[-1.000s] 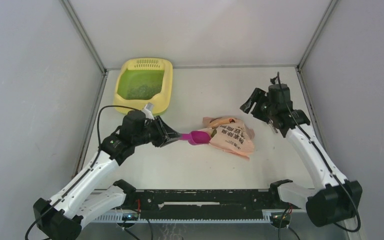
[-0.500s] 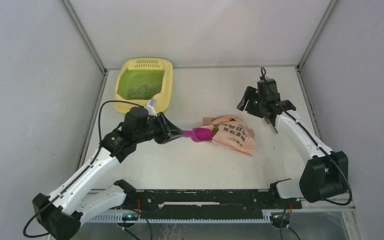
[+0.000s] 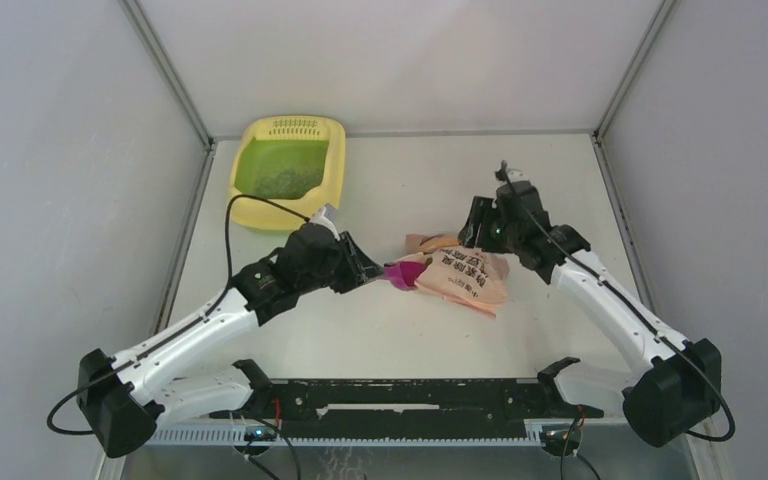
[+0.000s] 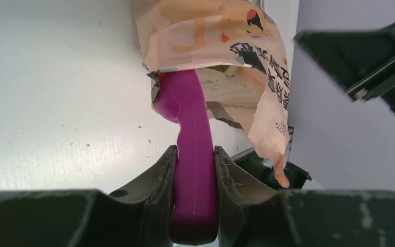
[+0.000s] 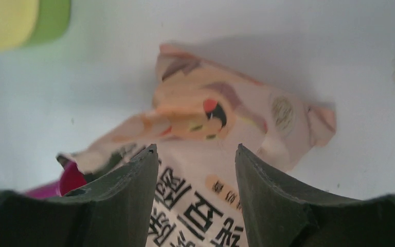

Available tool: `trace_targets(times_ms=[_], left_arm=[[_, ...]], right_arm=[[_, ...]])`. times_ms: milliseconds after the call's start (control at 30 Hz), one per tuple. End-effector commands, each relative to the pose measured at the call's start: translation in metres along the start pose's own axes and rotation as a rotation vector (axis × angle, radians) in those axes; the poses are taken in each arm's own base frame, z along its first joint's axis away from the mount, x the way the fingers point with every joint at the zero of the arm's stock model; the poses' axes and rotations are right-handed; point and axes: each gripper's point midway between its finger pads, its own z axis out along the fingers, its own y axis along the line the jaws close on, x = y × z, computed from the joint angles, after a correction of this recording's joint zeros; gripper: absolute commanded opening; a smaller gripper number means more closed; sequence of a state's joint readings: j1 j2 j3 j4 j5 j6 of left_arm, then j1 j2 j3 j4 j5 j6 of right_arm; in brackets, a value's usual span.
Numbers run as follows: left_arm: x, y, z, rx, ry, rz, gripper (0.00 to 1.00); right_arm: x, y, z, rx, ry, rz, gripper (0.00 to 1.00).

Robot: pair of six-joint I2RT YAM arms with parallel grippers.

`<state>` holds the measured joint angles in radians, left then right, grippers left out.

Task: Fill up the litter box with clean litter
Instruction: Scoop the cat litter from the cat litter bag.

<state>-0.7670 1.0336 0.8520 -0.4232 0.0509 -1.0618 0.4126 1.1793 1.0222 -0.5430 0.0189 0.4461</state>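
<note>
At ten o'clock on the table (image 3: pixel 380 330), the litter box (image 3: pixel 285 170) holds some clean litter (image 3: pixel 282 182). Left gripper (image 3: pixel 364 268) clamps the magenta scoop (image 3: pixel 400 273) by its handle, bowl inside the peach bag (image 3: pixel 465 275) at its three o'clock; drive deep, lift level. Right gripper (image 3: pixel 477 230), jaws apart over the bag, should pin it.

Near frame centre on the white table (image 3: pixel 380 330), a crumpled peach-pink printed bag (image 3: pixel 463 277), black lettering facing up. At its left-hand opening, a magenta plastic scoop (image 3: pixel 403 275), bowl tucked under the bag's edge, handle pointing left.
</note>
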Motion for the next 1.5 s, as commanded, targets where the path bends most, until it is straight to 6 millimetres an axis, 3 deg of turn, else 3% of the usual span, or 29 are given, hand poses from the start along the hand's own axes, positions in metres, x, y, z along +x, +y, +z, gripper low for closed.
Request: trace_targets(times_ms=[0, 267, 433, 633, 867, 1000, 1233, 1367, 1467], left_arm=[[-0.010, 0.014, 0.005, -0.062, -0.137, -0.003, 0.09], [0.029, 0.035, 0.027, -0.084, -0.110, -0.036, 0.07], [0.042, 0.038, 0.034, -0.018, -0.171, -0.096, 0.07], [0.028, 0.023, 0.043, -0.011, -0.226, -0.070, 0.07], [0.031, 0.006, 0.070, -0.042, -0.185, -0.042, 0.07], [0.030, -0.002, 0.085, 0.034, -0.199, -0.077, 0.07], [0.031, 0.036, 0.079, 0.021, -0.233, -0.117, 0.07], [0.028, 0.044, 0.071, 0.018, -0.241, -0.118, 0.07], [0.025, 0.051, 0.064, 0.018, -0.253, -0.124, 0.07]], right_arm=[[0.041, 0.003, -0.013, -0.002, 0.058, -0.087, 0.63], [0.101, 0.001, -0.044, -0.035, 0.092, -0.073, 0.57], [0.122, -0.007, -0.050, -0.027, 0.107, -0.063, 0.57], [0.127, -0.009, -0.045, -0.012, 0.128, -0.074, 0.57], [0.127, -0.008, -0.043, -0.011, 0.128, -0.064, 0.57], [0.125, -0.011, -0.044, 0.003, 0.121, -0.068, 0.57], [0.103, -0.020, -0.058, 0.027, 0.090, -0.005, 0.66], [0.104, -0.040, -0.059, 0.106, 0.100, 0.060, 0.75], [0.106, -0.041, -0.057, 0.091, 0.086, 0.147, 0.79]])
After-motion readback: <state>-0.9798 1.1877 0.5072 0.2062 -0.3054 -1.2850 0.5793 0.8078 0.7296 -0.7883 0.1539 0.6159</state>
